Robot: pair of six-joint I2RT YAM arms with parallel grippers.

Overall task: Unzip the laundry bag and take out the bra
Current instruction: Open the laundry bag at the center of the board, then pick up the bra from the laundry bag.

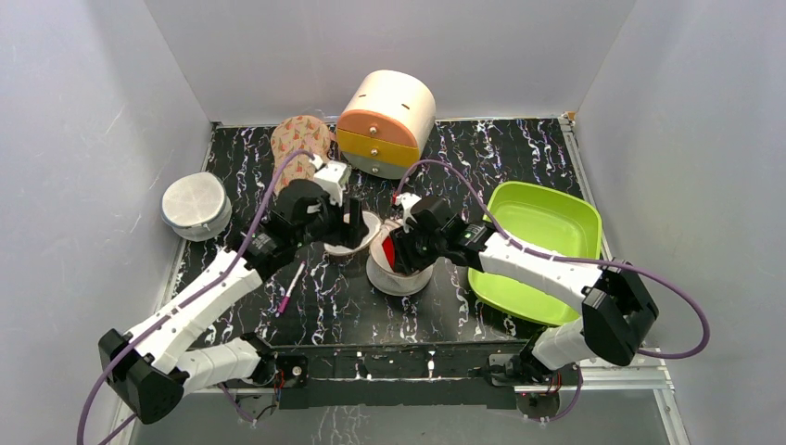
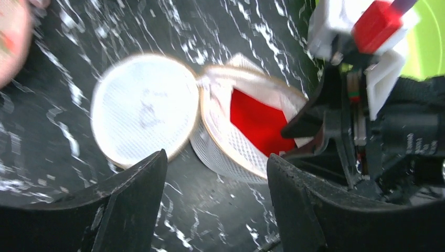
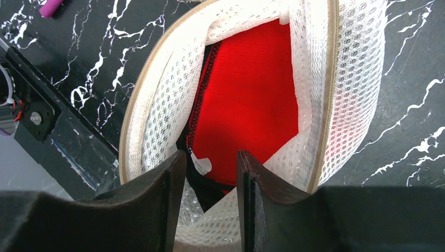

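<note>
Black, white-veined marble bench (image 1: 519,158), pale grey walls (image 1: 93,139). The unzipped laundry bag (image 2: 225,152) lies just beyond the spread, empty left gripper (image 2: 216,157). The right gripper (image 3: 210,155), narrowed, straddles the bra (image 3: 252,100) edge; whether it pinches, I cannot tell.

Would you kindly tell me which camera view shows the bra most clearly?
The right wrist view: the red bra with its black edging shows large inside the open laundry bag. The left wrist view shows a smaller red patch, partly hidden behind the right arm; the top view only a red sliver.
</note>
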